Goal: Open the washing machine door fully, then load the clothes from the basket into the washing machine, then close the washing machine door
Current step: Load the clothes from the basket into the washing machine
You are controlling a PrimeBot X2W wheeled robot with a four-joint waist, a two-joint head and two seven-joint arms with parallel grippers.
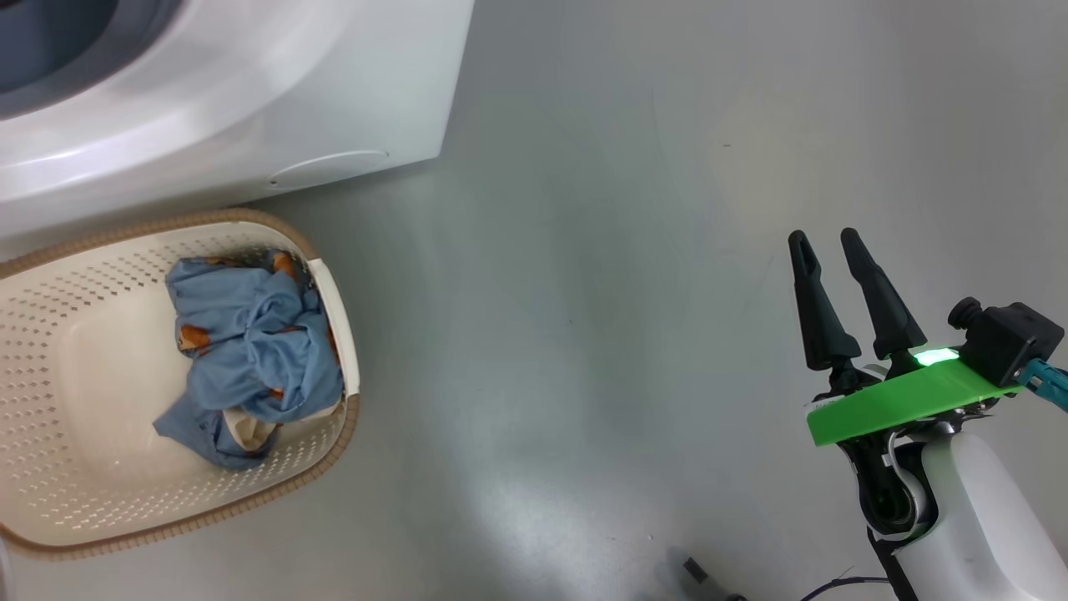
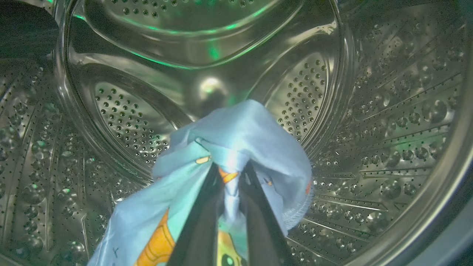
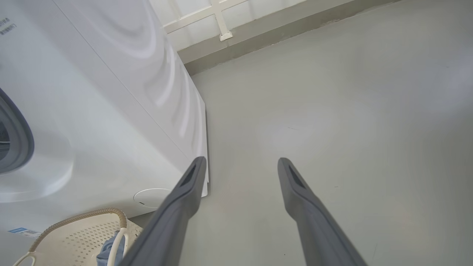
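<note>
A smooth grey floor (image 1: 626,334) spreads out in front of the washing machine (image 1: 250,100), whose white front takes up the upper left of the head view. Just in front of the washing machine, close to its lower front panel, stands the basket (image 1: 92,367). A heap of the clothes (image 1: 250,351), light blue with orange-brown print and a bit of cream, lies in it on the side nearer the machine's front corner. Inside the washing machine, within the perforated steel drum (image 2: 388,129), the left gripper (image 2: 229,168) has its two dark fingers pressed nearly together on a light blue garment (image 2: 251,133), which bunches above the fingertips and drapes down on both sides. The right gripper (image 1: 824,236) hangs over bare floor well to the side of the washing machine, beyond its front corner, fingers spread wide and holding nothing.
</note>
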